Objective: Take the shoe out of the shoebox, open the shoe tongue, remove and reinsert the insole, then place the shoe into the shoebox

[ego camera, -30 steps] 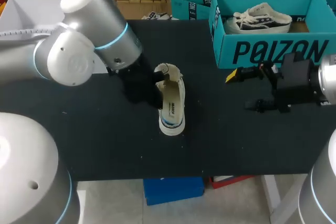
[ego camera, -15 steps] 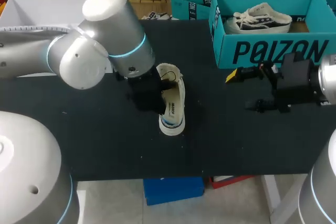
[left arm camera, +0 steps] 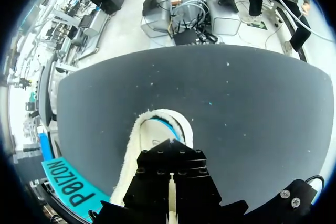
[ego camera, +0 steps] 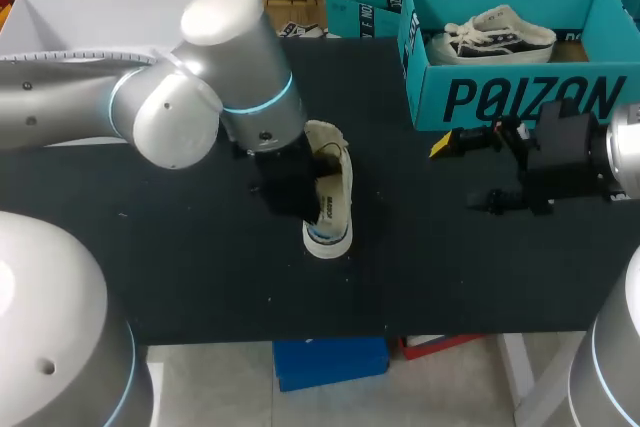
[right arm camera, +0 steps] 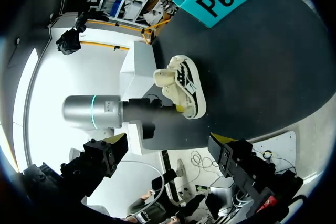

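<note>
Left arm [ego camera: 205,97] moved down into the white, dark-striped shoe [ego camera: 335,209]; its jaws hidden, right jaws spread.

My left arm [ego camera: 160,112] is silver-grey, all fat rounded joints and a domed cap; a thin light-blue ring glows round one joint; small dark screw holes dot the shell. My left claw [ego camera: 290,187] is a boxy black block, with a pale slot down its middle, two silver screws on a black tab beside it, and a thin black cable looping off. My right arm [ego camera: 625,162] wears the same silver and blue ring; my right claw [ego camera: 458,174] is black and angular, yellow at the tips.
</note>
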Tool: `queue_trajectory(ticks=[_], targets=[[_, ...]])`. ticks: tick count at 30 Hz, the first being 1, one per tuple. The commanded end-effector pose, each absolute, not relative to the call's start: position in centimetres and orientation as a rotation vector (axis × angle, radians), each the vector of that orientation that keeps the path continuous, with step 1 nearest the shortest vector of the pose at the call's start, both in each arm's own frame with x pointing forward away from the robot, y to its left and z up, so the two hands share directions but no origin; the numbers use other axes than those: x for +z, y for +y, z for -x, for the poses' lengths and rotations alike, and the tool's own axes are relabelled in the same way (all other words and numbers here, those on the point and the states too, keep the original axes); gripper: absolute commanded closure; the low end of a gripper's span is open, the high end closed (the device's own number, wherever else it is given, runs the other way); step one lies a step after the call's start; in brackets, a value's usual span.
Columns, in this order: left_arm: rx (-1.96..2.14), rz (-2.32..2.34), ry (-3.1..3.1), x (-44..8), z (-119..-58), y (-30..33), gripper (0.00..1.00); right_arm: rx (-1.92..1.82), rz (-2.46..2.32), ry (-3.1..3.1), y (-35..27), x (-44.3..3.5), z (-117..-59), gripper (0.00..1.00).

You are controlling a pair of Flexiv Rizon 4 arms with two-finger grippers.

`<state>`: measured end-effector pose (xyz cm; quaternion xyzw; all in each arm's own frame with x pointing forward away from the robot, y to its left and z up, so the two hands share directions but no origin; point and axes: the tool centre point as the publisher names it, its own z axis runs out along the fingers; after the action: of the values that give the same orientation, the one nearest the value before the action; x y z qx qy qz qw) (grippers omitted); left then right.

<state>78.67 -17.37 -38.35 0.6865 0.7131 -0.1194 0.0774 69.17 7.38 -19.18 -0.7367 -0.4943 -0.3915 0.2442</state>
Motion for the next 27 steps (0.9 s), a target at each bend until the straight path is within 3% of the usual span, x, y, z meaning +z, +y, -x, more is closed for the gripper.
queue_trajectory(ticks=[1, 15, 27], targets=[[-0.352, -2.065, 2.145, -39.3, -78.8, -18.0, 1.00, -1.069, 2.014, -1.350, 7.4, -19.2, -69.2, 0.00], [-0.306, -2.105, 2.185, -41.6, -78.9, -18.0, 1.00, -1.069, 2.014, -1.350, 7.4, -19.2, -69.2, 0.00], [-0.283, -2.127, 2.147, -40.4, -79.1, -18.6, 1.00, -1.069, 2.014, -1.350, 7.4, -19.2, -69.2, 0.00]])
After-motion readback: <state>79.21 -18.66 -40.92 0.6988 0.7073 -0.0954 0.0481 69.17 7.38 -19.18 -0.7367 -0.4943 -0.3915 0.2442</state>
